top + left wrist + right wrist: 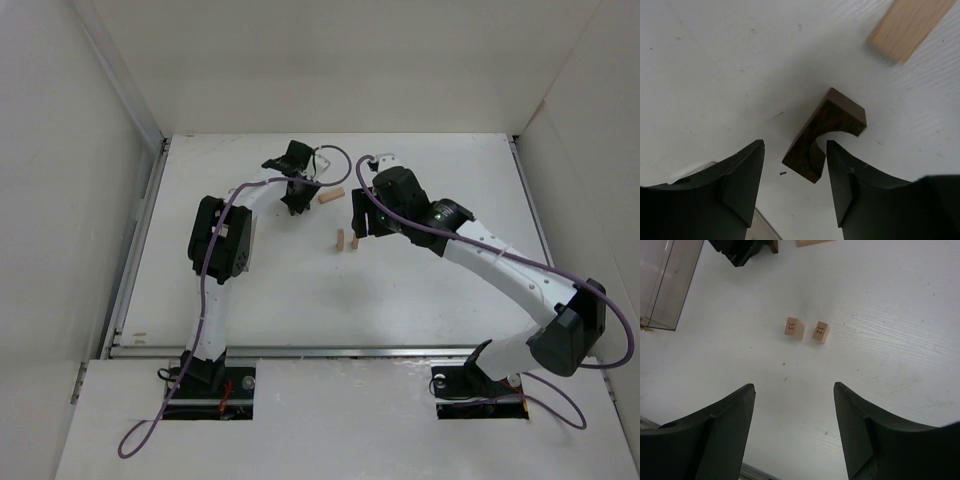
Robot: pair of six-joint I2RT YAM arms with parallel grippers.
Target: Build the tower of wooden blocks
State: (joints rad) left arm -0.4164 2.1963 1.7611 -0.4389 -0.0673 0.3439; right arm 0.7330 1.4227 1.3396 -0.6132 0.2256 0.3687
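Two small tan wooden blocks stand upright side by side on the white table, marked 55 and 12; they also show in the top view. A third tan block lies flat behind them and shows in the left wrist view. My right gripper is open and empty, just right of the uprights. My left gripper is open, low over a dark brown arch-shaped block whose near end lies between the fingertips. In the top view the left gripper is left of the flat block.
A clear plastic box stands on the left, under the left arm. White walls close the table on the left, back and right. The left arm's elbow rises left of centre.
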